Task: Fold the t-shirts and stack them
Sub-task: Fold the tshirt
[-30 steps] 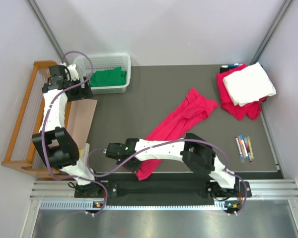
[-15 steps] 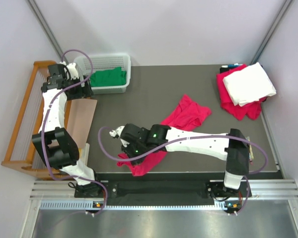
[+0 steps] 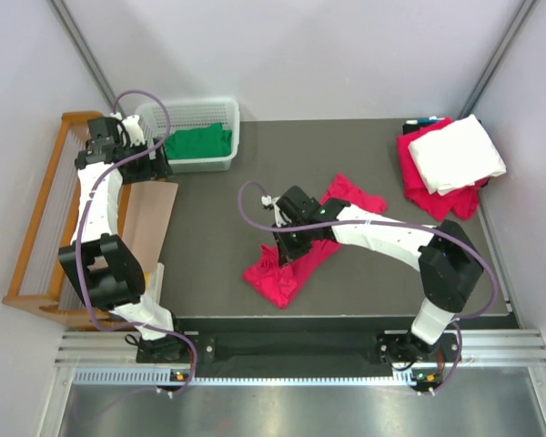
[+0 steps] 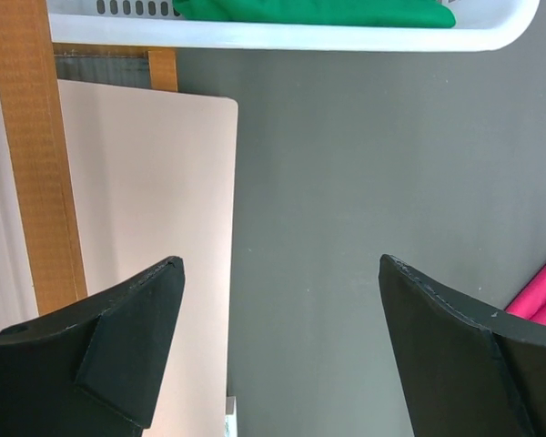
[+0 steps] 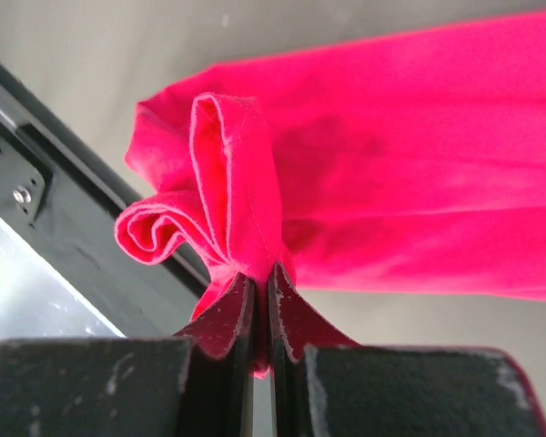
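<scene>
my right hand (image 3: 288,248) is pinched tight on the red t-shirt (image 3: 289,273). on the right wrist view the fingers (image 5: 220,319) are nearly touching, with a bunched, seamed fold of the cloth squeezed between them. from the top camera the shirt lies crumpled in a strip across the middle of the tabletop (image 3: 218,205), one end near the front edge and the other reaching toward the back right. the hand sits over the middle of that strip.

my left hand (image 4: 280,266) is spread wide and holds nothing. it hovers at the far left, just beside the white basket (image 3: 189,111), which has a green t-shirt (image 3: 198,144) in it. under that hand i see a pale board (image 4: 136,228) and, beside it, the wooden rack (image 3: 36,228).

at the back right corner a white t-shirt (image 3: 457,153) lies on a folded red shirt (image 3: 437,202). some markers (image 3: 448,271) lie near the right edge, well apart from the crumpled shirt.
</scene>
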### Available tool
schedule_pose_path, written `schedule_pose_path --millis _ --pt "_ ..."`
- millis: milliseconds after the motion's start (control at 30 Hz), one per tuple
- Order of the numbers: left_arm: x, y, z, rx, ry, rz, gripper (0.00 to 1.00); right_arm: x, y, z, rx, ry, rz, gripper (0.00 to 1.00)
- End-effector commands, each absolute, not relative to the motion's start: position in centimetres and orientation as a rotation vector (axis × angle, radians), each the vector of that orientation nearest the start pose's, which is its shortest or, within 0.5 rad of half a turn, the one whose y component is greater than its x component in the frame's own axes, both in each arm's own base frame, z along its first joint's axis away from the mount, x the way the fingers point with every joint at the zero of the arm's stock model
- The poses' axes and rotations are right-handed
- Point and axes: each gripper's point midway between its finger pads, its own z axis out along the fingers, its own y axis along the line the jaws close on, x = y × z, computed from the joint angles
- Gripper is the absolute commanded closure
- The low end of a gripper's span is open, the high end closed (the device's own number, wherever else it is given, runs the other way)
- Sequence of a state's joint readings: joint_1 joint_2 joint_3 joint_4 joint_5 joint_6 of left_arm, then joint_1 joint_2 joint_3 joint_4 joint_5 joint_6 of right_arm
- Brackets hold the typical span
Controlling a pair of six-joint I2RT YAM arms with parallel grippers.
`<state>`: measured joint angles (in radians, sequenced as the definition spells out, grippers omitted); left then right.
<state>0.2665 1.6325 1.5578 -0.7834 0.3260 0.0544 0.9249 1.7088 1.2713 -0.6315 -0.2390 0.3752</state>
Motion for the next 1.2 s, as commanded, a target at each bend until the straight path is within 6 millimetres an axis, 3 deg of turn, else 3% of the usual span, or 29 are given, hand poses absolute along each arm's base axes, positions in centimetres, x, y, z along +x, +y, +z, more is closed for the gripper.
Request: schedule_pose_path --millis 0,300,867,900,933,1033,1133,1167 --pt "41.5 5.4 22.1 -0.085 2.350 -0.273 0.08 21.4 34.1 11.9 -0.819 2.552 0.780 1.00" --pt "41.3 4.8 21.7 -0.054 2.366 -0.290 0.08 24.4 31.1 9.5 -0.729 2.600 0.714 1.00" --pt "40.0 4.0 20.0 -0.004 2.409 -0.317 0.08 29.4 26.4 7.4 -0.554 2.649 0.646 1.00" --pt "40.0 4.0 20.0 -0.004 2.409 -0.317 0.08 29.5 26.3 7.2 -0.547 2.655 0.639 0.95" --pt "39.9 4.1 19.9 -0.003 2.411 -0.316 0.08 29.5 26.2 7.1 -0.544 2.660 0.635 0.74" --pt "39.9 3.9 20.2 0.010 2.409 -0.321 0.08 29.7 25.7 6.3 -0.523 2.681 0.591 0.51" --pt "39.7 3.8 20.1 0.025 2.412 -0.330 0.08 31.0 24.2 7.0 -0.461 2.665 0.507 0.23" --pt "39.6 3.6 20.1 0.030 2.415 -0.337 0.08 32.0 23.5 8.1 -0.427 2.633 0.467 0.20"
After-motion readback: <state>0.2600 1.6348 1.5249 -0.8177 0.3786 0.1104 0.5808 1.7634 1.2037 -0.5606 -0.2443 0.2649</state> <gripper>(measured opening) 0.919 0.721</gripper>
